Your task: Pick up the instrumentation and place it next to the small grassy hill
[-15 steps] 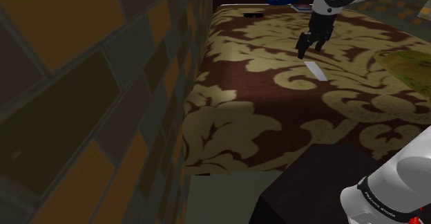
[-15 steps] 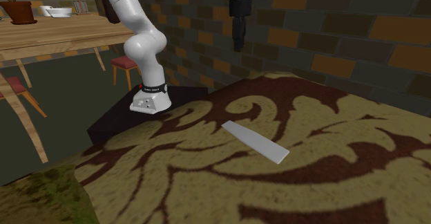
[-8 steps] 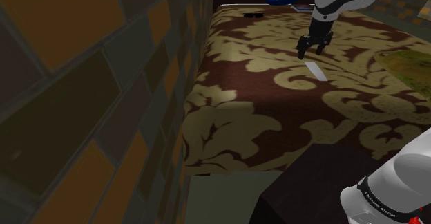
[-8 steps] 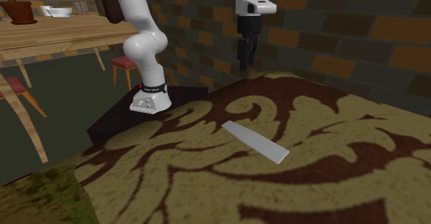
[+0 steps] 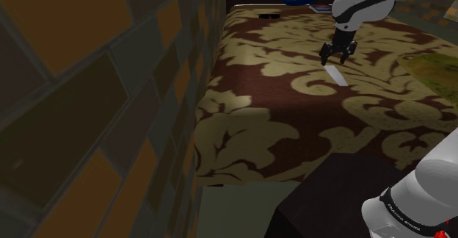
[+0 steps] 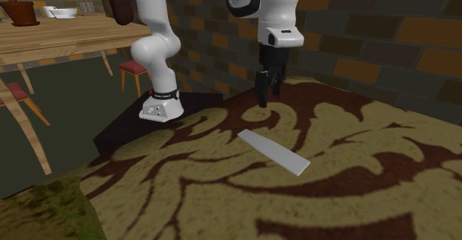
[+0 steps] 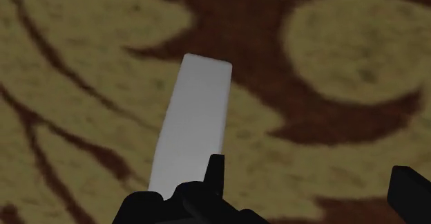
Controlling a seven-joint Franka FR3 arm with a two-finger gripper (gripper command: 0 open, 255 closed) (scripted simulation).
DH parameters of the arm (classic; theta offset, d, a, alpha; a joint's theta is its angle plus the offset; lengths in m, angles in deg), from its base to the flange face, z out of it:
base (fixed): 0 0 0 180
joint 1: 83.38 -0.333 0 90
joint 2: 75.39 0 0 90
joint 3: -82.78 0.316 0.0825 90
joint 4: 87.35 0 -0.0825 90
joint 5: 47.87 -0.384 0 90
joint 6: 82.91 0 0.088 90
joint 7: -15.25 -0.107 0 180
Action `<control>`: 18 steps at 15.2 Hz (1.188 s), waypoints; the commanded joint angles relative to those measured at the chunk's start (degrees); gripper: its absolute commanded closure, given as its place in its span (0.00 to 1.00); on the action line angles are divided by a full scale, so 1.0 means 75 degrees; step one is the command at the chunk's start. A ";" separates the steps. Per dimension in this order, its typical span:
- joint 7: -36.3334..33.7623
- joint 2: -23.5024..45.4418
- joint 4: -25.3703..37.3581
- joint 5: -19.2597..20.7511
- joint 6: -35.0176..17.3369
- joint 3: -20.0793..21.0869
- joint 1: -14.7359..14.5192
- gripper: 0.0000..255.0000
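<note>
the strip (image 5: 336, 75) is long, thin and plain white, lying flat on the patterned top (image 5: 257, 119), away from its edges. the hill (image 5: 433, 69), a low mossy green mound, sits by the top's edge on the shoulder view's right, well apart.

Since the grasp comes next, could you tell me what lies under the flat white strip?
The white strip lies flat on the brown-and-tan patterned surface. The patch directly beneath it is covered, so it cannot be seen. The open gripper hovers near one end.

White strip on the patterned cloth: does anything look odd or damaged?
Nothing stands out. The flat white strip lies whole on the brown-and-tan patterned surface, the open black end effector above one end.
</note>
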 commanded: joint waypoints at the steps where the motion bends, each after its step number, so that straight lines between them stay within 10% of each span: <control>1: 0.0056 0.0463 0.0307 -0.0249 -0.0078 -0.0129 0.0167 0.00; 8: 0.0252 0.2034 0.1468 -0.1139 -0.0165 -0.0396 0.0881 0.00; 18: 0.0381 0.2421 0.1190 -0.1340 -0.0802 -0.0302 0.0943 0.00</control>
